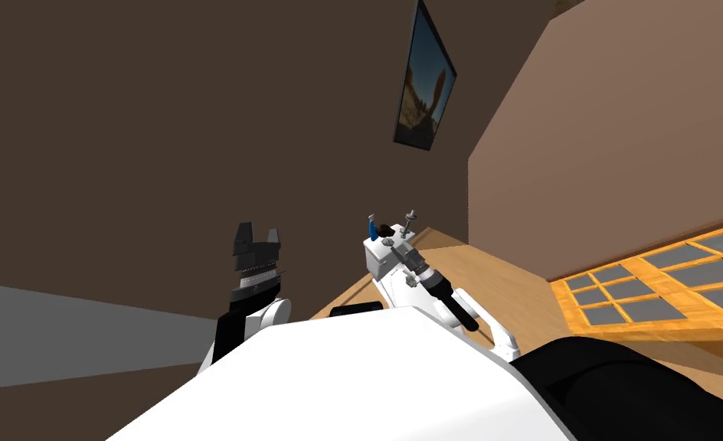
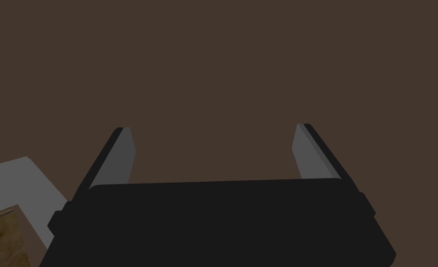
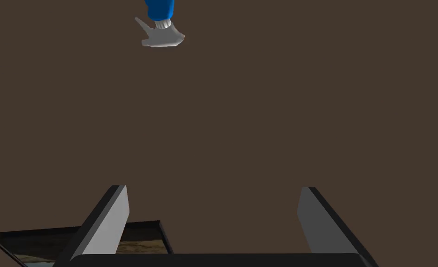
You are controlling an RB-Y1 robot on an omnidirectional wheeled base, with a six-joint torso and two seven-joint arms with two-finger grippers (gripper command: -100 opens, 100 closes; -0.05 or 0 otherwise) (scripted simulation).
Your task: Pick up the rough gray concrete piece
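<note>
While both arms face the brown wall, the left gripper and right gripper hold their fingers released and empty; where the concrete piece lies cannot be told. Judged step: search. Next move: find it, then approach

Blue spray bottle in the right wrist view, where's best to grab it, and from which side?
Probably the blue body of the spray bottle, near its grey trigger head, approached from the side with the right gripper open across it. The body looks round and even; the trigger head sticks out unevenly. Little of the body shows.
</note>
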